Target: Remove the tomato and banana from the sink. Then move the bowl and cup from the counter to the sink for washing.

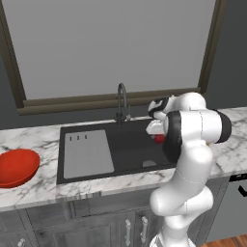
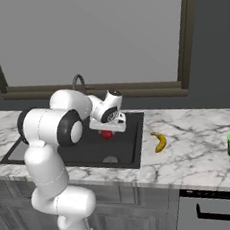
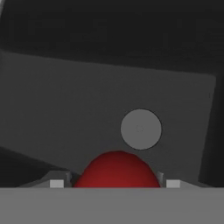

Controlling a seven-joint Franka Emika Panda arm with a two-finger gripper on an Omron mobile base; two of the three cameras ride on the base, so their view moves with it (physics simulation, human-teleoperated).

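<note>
hand view shows the tomato (image 3: pixel 117 169) sitting between the jaws, which stand wide on either side of it, over the sink (image 3: pixel 87 100) floor; whether they touch it i cannot tell. banana (image 2: pixel 160 142) lies on the bench (image 2: pixel 201 153).

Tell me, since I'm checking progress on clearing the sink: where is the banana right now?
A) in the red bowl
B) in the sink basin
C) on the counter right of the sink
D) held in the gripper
C: the banana lies on the marble counter, right of the sink and apart from it, with nothing gripping it.
</note>
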